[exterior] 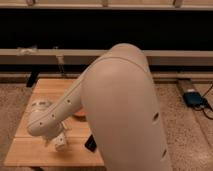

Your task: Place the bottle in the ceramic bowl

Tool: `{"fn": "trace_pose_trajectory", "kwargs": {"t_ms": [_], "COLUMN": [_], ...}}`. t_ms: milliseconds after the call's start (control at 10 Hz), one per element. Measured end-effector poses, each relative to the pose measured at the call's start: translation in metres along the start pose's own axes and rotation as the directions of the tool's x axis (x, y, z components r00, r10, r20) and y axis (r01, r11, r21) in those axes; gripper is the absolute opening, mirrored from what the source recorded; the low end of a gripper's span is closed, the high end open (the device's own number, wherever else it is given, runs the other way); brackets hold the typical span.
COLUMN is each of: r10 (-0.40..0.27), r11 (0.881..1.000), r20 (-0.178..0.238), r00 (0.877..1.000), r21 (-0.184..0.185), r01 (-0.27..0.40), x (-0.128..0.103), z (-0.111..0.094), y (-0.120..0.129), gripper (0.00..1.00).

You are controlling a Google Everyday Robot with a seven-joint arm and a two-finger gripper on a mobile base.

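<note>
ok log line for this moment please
gripper low over table, near its front edge | ceramic bowl mostly hidden behind arm | black phone beside gripper | bottle not made out

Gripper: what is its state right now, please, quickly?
Gripper: low over the wooden table, near its front edge; whether it is open, closed or holding something cannot be told.

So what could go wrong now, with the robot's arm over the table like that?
The pincer hangs low near the front edge of the table, beside the black phone; a swing might shove the phone off. The big arm hides nearly all of the ceramic bowl, so a drop could miss.
</note>
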Motion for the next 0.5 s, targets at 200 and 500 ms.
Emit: {"fn": "trace_pose_trajectory", "kwargs": {"t_ms": [200, 500], "r10": [0.003, 0.005], "r11": [1.000, 0.999], "r20": [-0.007, -0.024], "r00": [1.000, 1.000], "r21": [-0.007, -0.053], "r01": [-0.003, -0.006], "x": [-0.008, -0.014], "z": [0.007, 0.023], "y": [0.002, 0.005], "gripper": [0.80, 0.80]}}
